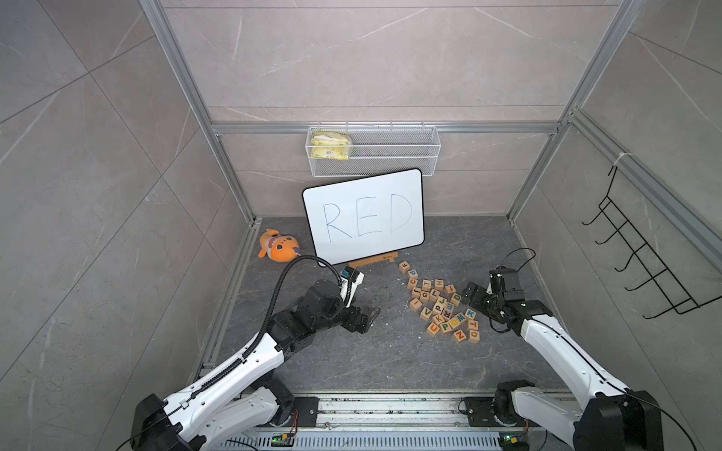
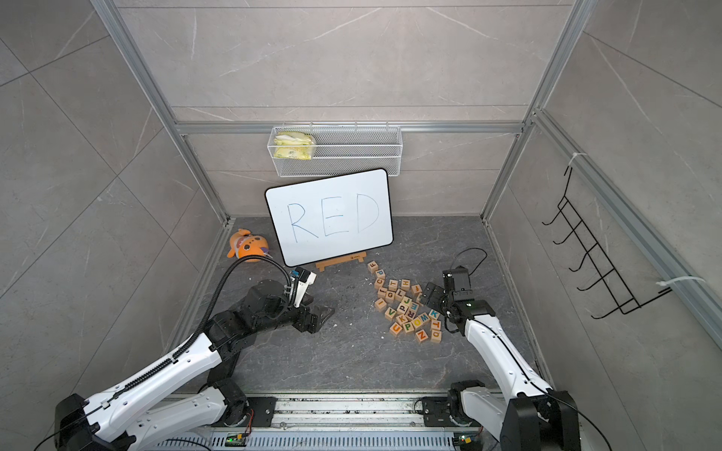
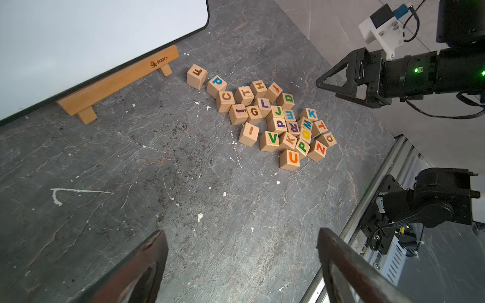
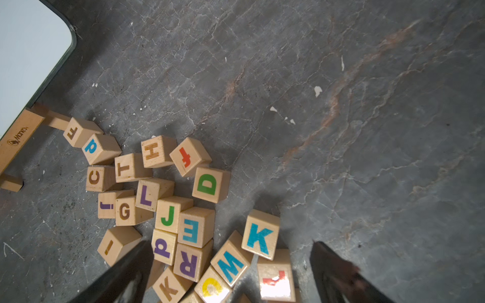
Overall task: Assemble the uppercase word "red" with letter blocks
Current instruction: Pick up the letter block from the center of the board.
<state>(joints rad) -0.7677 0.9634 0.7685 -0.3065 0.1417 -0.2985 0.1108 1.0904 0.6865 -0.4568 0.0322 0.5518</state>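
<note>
The letter blocks (image 1: 441,306) lie in a loose heap on the dark floor, right of centre in both top views. In the right wrist view I read a purple R (image 4: 189,263), a blue E (image 4: 193,230) and a green D (image 4: 208,184), close together but not in a row. My right gripper (image 4: 231,244) is open and hovers over the heap's right side, above the W and K blocks; in a top view the right gripper (image 1: 472,293) is beside the D. My left gripper (image 3: 240,232) is open and empty over bare floor, left of the heap (image 2: 406,308).
A white board (image 1: 363,214) with "RED" handwritten in blue leans on a wooden stand (image 1: 373,261) at the back. An orange plush toy (image 1: 277,246) lies at the back left. A wire basket (image 1: 373,150) hangs on the back wall, a black hook rack (image 1: 640,250) on the right wall.
</note>
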